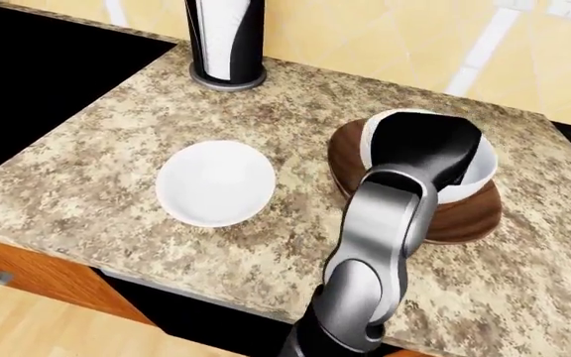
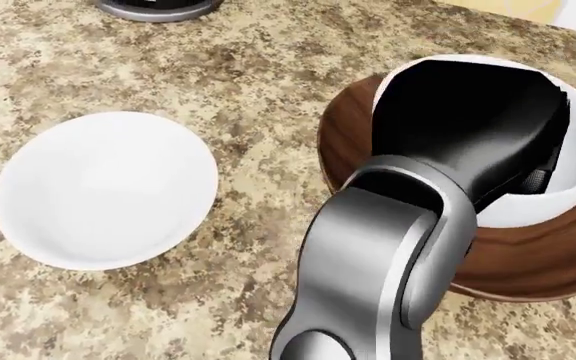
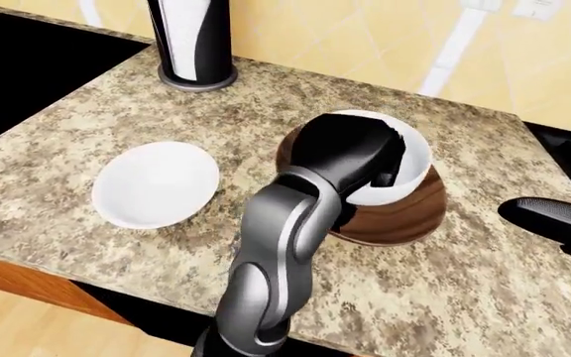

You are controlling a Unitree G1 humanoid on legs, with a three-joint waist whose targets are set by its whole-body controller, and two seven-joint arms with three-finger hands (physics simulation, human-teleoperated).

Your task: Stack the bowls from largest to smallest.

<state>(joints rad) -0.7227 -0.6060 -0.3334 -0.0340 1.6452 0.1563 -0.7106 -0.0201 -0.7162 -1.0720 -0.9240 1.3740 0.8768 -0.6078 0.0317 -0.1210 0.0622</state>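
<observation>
I log a speckled granite tabletop [image 1: 97, 186]. Resting directly on it: small white bowl [image 1: 215, 183], wooden bowl [image 1: 461, 216], black-and-white cylinder [image 1: 225, 41].
</observation>
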